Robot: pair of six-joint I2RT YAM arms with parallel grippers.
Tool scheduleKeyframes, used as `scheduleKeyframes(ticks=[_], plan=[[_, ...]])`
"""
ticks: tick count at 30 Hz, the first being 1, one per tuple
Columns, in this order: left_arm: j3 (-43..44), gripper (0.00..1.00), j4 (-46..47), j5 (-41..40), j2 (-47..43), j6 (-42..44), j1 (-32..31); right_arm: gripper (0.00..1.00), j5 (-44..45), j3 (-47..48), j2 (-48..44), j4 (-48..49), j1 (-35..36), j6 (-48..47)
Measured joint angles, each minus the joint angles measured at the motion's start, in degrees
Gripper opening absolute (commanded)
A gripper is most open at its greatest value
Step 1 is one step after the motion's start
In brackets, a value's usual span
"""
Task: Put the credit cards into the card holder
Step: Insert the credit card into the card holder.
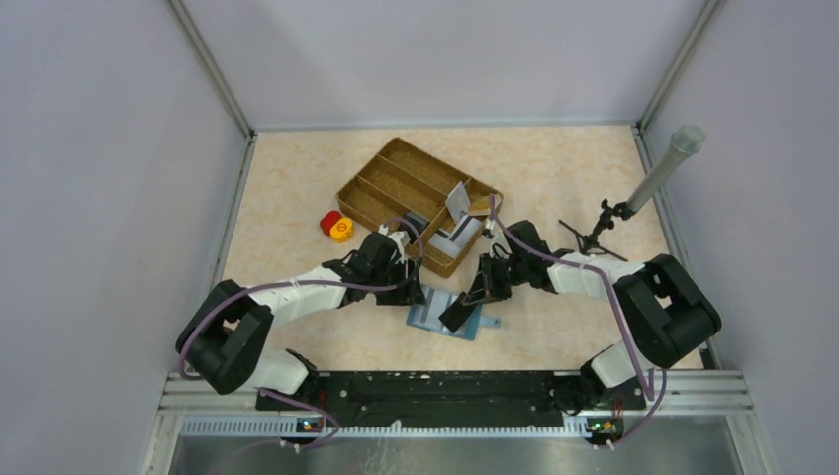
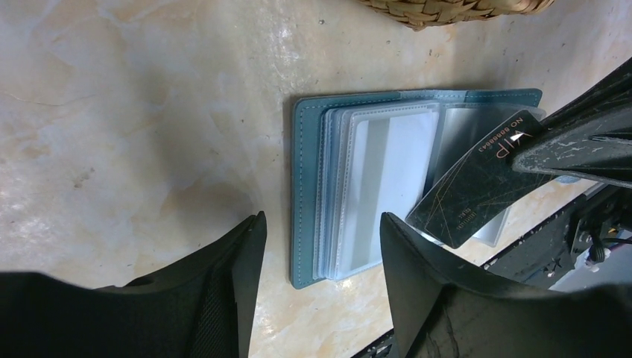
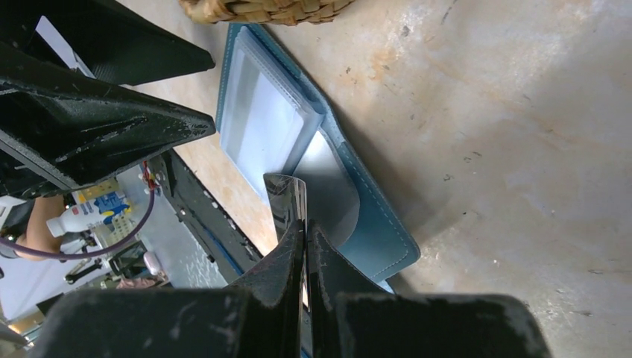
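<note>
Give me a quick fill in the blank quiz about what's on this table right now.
The card in the right end effector is ____ in colour.
The left end effector is ____, holding nothing.
The card holder lies unfolded on the ____.
Missing: black; open; table.

Setting was a robot test cell in a lab, not a home or a shop. Plain pale walls (image 1: 99,148) closed three sides, joined by bare metal corner posts (image 1: 213,69). A beige, stone-patterned counter (image 1: 287,188) formed the work surface. The left arm (image 1: 297,300) and right arm (image 1: 584,277) were bolted to a metal rail (image 1: 445,424) at the near edge, with purple cables (image 1: 297,283) exposed. A small tripod (image 1: 592,237) carried a grey tube (image 1: 665,168).
</note>
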Motion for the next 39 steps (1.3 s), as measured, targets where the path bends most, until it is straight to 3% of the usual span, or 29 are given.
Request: scheduleKeyframes(ticks=[9,39], plan=[[0.02,0.55,0.85,-1.09,0.98,0.24,-0.83,0.00,0.74,0.00,0.83,-1.42,-0.61,-0.48],[0.85,0.47,1.77,-3.43,2.51,0.85,-2.97,0.00,1.11,0.09,3.54,0.07,0.00,-0.26]])
